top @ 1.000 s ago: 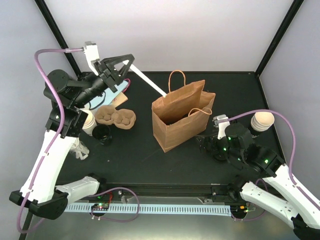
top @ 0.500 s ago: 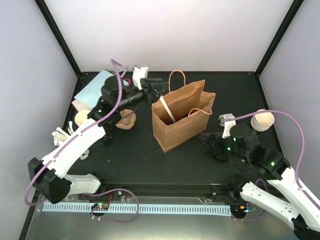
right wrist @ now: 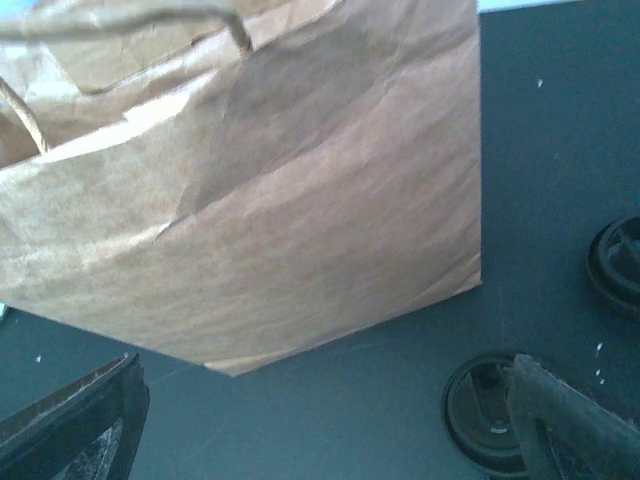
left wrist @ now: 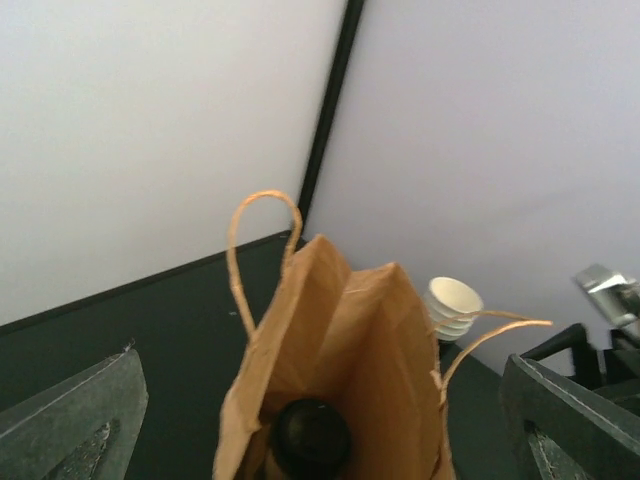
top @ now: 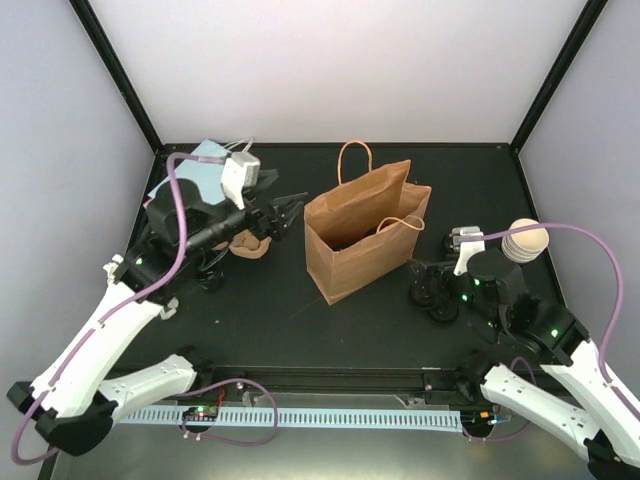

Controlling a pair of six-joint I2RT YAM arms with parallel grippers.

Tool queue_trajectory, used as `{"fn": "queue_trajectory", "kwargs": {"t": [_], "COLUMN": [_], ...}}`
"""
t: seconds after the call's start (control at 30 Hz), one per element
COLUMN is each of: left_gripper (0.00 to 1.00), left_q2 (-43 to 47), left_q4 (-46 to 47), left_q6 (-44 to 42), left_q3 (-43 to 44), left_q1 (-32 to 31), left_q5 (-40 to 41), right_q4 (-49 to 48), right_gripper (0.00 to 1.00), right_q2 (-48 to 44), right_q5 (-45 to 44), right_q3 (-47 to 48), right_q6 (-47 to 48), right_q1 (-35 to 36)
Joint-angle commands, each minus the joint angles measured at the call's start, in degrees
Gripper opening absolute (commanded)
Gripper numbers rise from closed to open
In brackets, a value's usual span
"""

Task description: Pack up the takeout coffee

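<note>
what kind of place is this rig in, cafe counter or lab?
Most likely a lab test cell, not a café. A black table boxed in by blank white walls and black frame posts, two robot arms mounted at its near edge, and staged props: brown bag, stacked paper cups.

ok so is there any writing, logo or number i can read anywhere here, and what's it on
No readable text in any view.
Brown bag: plain paper, no print on the sides shown.
Black lid on the table: any moulded marks are too blurred to read.
Pale-blue bag: no print on the part showing.
Stack of cups: plain.
</note>
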State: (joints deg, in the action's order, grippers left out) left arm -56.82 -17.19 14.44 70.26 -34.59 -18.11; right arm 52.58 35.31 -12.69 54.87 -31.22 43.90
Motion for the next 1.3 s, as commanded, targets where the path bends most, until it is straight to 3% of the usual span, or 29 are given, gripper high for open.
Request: {"fn": "queue_trajectory", "kwargs": {"t": [0.0, 0.13, 0.4, 0.47, 0.6, 0.67, 0.83, 0.97, 1.1, 1.27], "left_gripper": [0.99, 0.99, 0.99, 0.99, 0.99, 0.99, 0.99, 0.99, 0.99, 0.99], "left_q2": [3.92, 8.05, 12.47, 11.92, 9.28, 7.71, 3.28, 3.45, 5.05, 3.77], "left_q4": [-10.87, -12.89, -13.03, -13.42, -8.92, -5.90, -4.25, 0.62, 8.90, 12.90], "left_q6": [-2.45, -2.15, 0.18, 1.11, 3.60, 4.14, 1.15, -2.11, -4.30, -5.39], "left_q3": [-2.73, -8.81, -19.93, -21.19, -24.98, -26.55, -26.35, -28.52, -32.15, -34.05], "left_q1": [0.11, 0.14, 0.54, 4.47, 23.33, 28.90, 30.92, 30.98, 30.90, 30.93], "left_q5": [13.68, 20.40, 30.98, 30.75, 10.89, 5.95, 10.98, 10.87, 7.47, 14.08], "right_q4": [-4.23, -4.93, -5.54, -10.01, -23.80, -29.01, -34.19, -39.17, -53.26, -74.04], "right_gripper": [1.00, 1.00, 1.00, 0.96, 0.91, 0.89, 0.89, 0.87, 0.86, 0.82], "right_q2": [-3.59, -5.82, -1.62, -2.32, -6.37, -7.23, -3.23, 0.85, 0.34, 1.45], "right_q5": [-7.39, -14.15, -30.12, -30.63, -29.06, -29.34, -20.76, -16.89, -10.69, 0.50], "right_q3": [-1.68, -2.13, -1.93, -3.89, -10.11, -12.43, -15.07, -18.54, -25.44, -37.26], "right_q6": [1.94, 1.06, 1.15, 3.45, 11.24, 14.23, 18.41, 16.22, 20.12, 28.74], "right_q1": [-0.22, -0.22, -0.23, -0.42, -1.53, -3.58, -14.43, -21.01, -23.31, -27.69]}}
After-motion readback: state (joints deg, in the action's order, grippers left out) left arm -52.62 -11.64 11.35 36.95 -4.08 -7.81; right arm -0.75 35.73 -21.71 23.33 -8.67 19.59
